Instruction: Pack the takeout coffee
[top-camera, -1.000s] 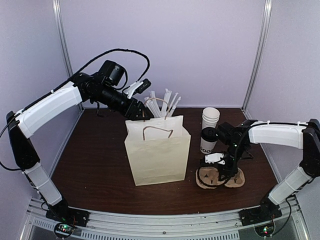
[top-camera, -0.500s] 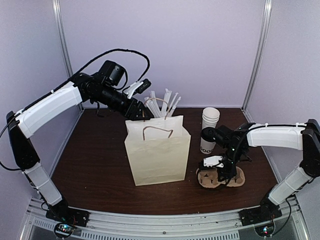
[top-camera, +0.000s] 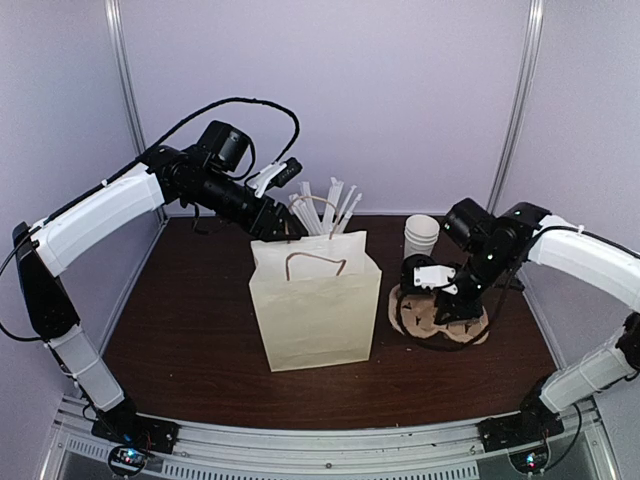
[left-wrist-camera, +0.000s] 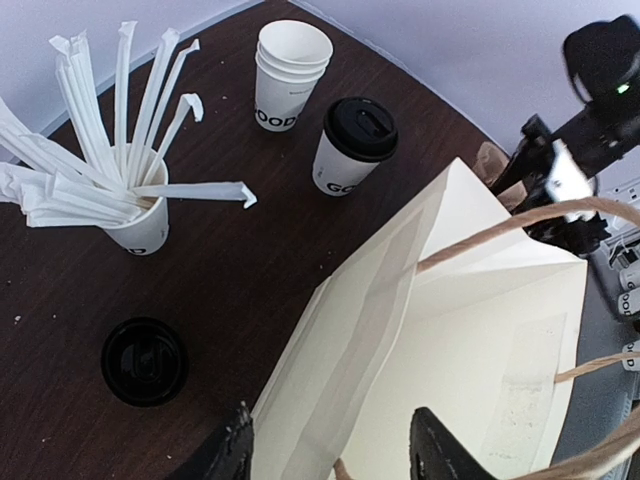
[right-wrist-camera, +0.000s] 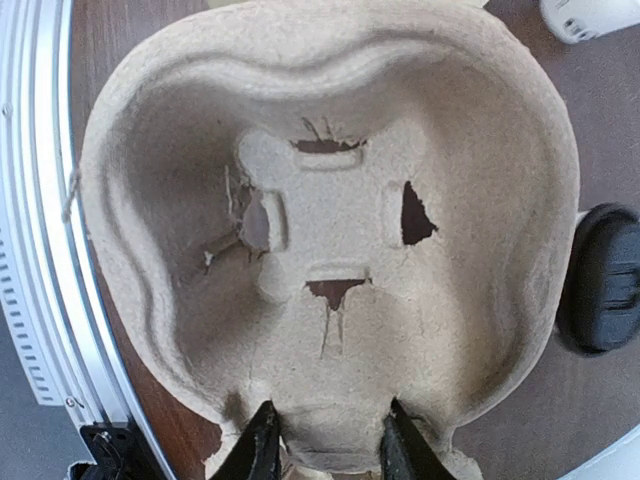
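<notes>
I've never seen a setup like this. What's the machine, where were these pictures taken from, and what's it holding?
Two robot arms are bolted at the edge of a table. The wide picture looks down from above and behind; the other two come from wrist cameras. On the table: a paper bag, a lidded coffee cup, a stack of empty cups, a cup of straws, a loose black lid. The left gripper straddles the bag's rim. The right gripper pinches a cardboard cup carrier by its middle.

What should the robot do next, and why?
Probably swing the carrier left, over the open bag. The right gripper holds it up by its middle, and the bag's mouth stands open.
</notes>
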